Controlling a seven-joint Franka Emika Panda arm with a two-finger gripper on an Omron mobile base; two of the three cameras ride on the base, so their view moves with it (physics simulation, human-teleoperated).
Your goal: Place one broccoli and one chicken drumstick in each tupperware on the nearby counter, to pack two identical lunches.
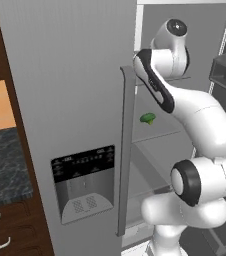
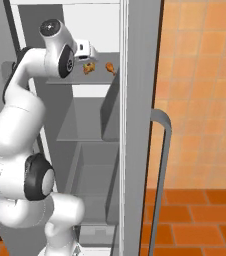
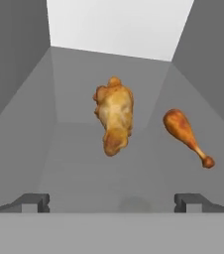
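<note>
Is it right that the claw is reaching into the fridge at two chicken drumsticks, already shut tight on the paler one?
Not quite. The claw is open, its fingertips wide apart and short of the paler drumstick, as the hand view shows. It does reach into the fridge, with the darker drumstick lying beside.

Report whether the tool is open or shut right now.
Open. In the hand view the tool has its two fingertips far apart at the bottom edge, nothing between them; both drumsticks lie ahead on the shelf.
</note>
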